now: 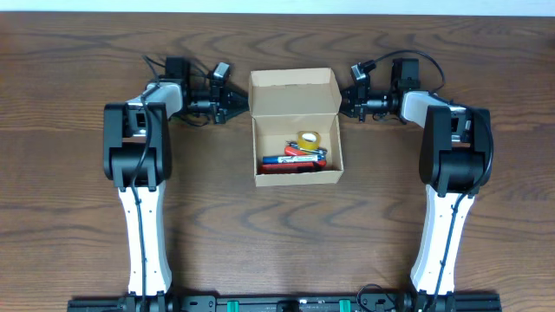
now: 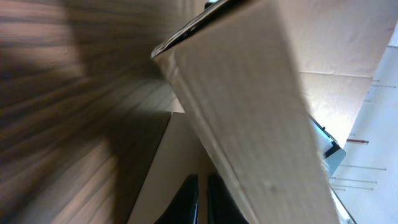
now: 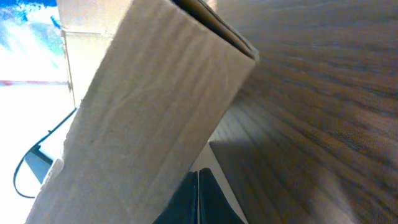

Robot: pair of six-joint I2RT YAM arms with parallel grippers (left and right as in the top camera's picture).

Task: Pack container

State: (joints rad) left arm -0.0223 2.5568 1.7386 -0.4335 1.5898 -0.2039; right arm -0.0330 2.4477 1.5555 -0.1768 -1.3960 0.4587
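**Two grippers pinched shut at an open box**

The left gripper (image 1: 231, 107) has its two fingers pressed together on nothing, with the tips just beside the left wall of the container (image 1: 299, 177). The right gripper (image 1: 346, 99) is likewise closed and empty at the right wall (whether either tip touches the cardboard, I cannot tell). The single tan box sits mid-table between the two arms, its lid flap (image 1: 293, 90) open at the back. The cardboard is plain, with no print I can read. Inside lie one pale tape roll (image 1: 306, 139) and a cluster of red and blue slender items (image 1: 293, 160), too bunched to count. The wooden table (image 1: 69, 217) is dark.
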